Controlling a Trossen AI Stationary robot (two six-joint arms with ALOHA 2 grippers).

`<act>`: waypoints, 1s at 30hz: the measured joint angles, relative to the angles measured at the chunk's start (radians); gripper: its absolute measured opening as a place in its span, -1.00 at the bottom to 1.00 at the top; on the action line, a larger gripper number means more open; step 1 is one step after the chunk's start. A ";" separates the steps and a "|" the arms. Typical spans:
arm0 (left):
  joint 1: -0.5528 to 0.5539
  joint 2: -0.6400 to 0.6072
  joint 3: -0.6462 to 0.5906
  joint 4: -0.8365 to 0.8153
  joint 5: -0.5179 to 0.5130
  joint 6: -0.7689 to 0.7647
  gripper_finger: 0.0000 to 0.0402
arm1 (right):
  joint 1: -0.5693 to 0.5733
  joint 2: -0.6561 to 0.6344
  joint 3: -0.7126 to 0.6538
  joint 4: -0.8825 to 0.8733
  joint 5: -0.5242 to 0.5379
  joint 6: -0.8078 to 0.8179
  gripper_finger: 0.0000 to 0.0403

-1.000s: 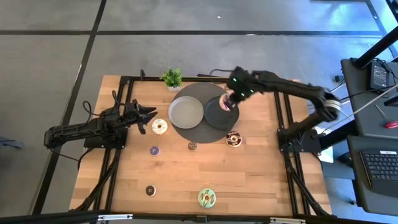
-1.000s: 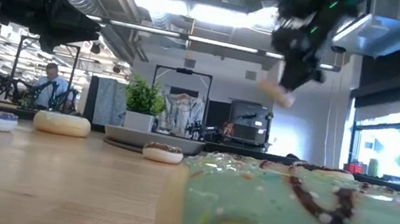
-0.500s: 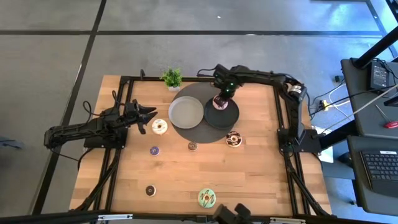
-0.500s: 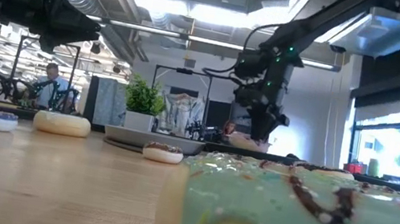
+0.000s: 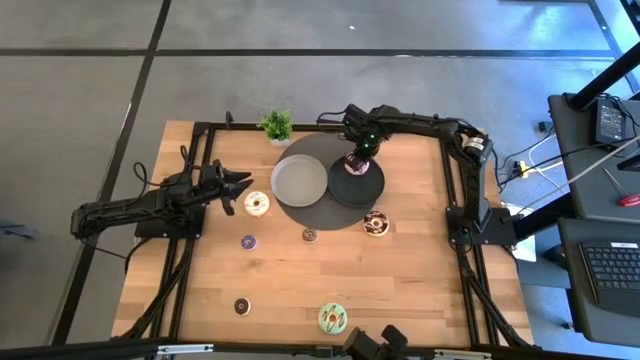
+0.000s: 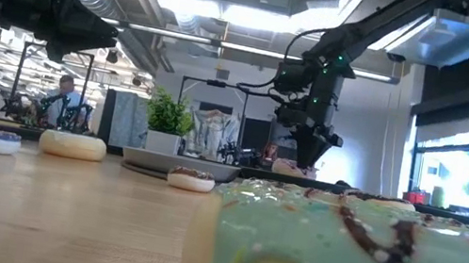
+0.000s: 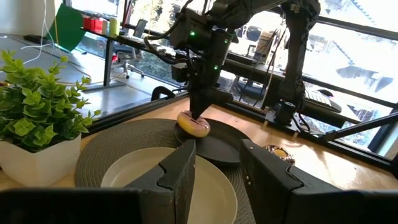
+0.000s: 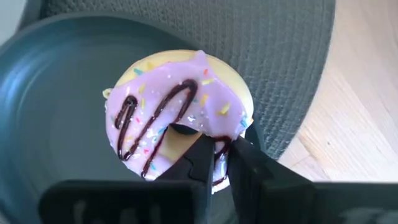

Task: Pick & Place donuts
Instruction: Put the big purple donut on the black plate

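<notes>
Pink donut (image 8: pixel 177 109) now rests on the dark plate (image 5: pixel 366 188) near the table's (image 5: pixel 290 290) far edge; a second ago it hung in the air above that plate. Right gripper (image 8: pixel 216 163) has come down with it, fingers still pinched on the donut's rim, not yet let go. Judgement: placing is nearly done, only the release remains. Left gripper (image 7: pixel 219 163) waits by the left edge beside the white donut (image 5: pixel 257 204), fingers apart. Green donut (image 5: pixel 333 318) lies untouched at the near edge.

Overhead camera looks straight down on my bench (image 5: pixel 400 270); my wrist cameras, close in, share the dark plate (image 8: pixel 56 112).
</notes>
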 joint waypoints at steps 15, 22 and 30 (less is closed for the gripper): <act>0.000 0.000 0.000 0.000 0.000 0.000 -0.39 | -0.002 -0.001 0.000 -0.001 -0.032 -0.031 -0.67; 0.000 0.000 0.000 0.000 0.000 0.000 -0.39 | -0.002 -0.001 0.000 -0.001 -0.034 -0.028 -0.44; 0.000 0.000 0.000 0.000 0.000 0.000 -0.39 | -0.002 -0.006 -0.001 -0.002 -0.033 -0.005 -0.40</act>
